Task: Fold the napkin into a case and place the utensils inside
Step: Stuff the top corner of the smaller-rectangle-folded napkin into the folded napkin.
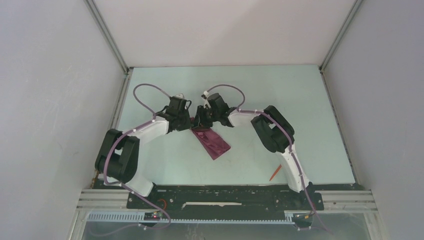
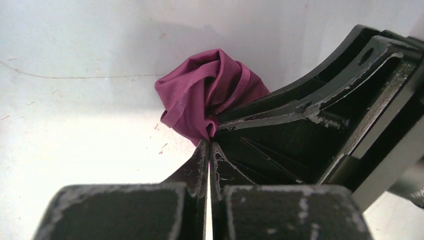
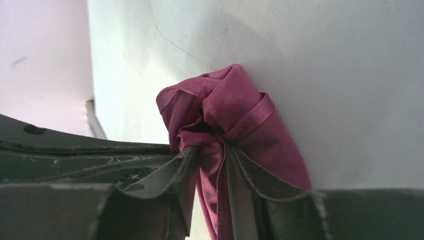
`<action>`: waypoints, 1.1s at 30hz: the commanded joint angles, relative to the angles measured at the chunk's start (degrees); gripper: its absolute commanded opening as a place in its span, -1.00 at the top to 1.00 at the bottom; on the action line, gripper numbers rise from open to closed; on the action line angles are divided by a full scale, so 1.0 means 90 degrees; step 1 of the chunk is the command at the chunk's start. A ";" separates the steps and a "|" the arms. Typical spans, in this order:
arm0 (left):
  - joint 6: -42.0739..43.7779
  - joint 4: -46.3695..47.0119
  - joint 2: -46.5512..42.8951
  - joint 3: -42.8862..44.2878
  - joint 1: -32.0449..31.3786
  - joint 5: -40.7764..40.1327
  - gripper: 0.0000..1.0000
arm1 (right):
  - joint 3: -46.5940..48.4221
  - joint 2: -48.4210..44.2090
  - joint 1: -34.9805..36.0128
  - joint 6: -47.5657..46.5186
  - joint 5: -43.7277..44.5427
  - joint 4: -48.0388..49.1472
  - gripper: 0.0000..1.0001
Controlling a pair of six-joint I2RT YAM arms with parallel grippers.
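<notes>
The plum-purple napkin (image 1: 212, 141) lies as a narrow folded strip near the table's middle, its far end bunched up between both grippers. My left gripper (image 1: 188, 121) is shut on that bunched end (image 2: 207, 97). My right gripper (image 1: 200, 121) is opening on the same end (image 3: 235, 112), with cloth running down between its fingers. The two grippers meet almost tip to tip. One orange-red utensil (image 1: 275, 173), a slim stick, lies near the right arm's base. The spoon is out of view.
The right arm's link (image 1: 272, 129) stands right of the napkin. The black base rail (image 1: 215, 192) runs along the near edge. White walls (image 1: 60, 90) enclose the table at left, right and back.
</notes>
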 commanded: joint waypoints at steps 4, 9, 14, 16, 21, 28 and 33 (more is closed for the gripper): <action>-0.0530 0.0546 -0.0278 -0.0317 0.0372 0.1235 1.00 | -0.0197 0.0532 -0.0142 0.1028 -0.1733 0.1765 0.08; -0.0611 0.0672 -0.0158 -0.0307 0.0472 0.1566 1.00 | -0.0372 0.0497 -0.0228 0.1163 -0.1922 0.2002 -0.10; -0.0714 0.0662 -0.0243 -0.0349 0.0464 0.1742 1.00 | -0.0468 0.0628 -0.0311 0.1583 -0.1918 0.2237 -0.15; -0.0709 0.0578 -0.0256 -0.0333 0.0469 0.1765 1.00 | -0.0238 0.0640 -0.0247 0.1291 -0.1575 0.1519 -0.08; -0.0709 0.0282 0.0023 -0.0055 0.0464 0.1881 1.00 | 0.0305 0.0544 0.0301 0.0605 -0.0125 -0.0130 0.09; -0.0667 0.0014 0.0087 -0.0029 0.0480 0.1741 1.00 | 0.0710 0.0542 0.0290 0.0209 -0.0389 -0.0627 0.38; -0.0621 0.0010 -0.0005 -0.0161 0.0538 0.1678 1.00 | 0.0105 0.0133 0.0013 0.0044 -0.1199 0.0225 -0.01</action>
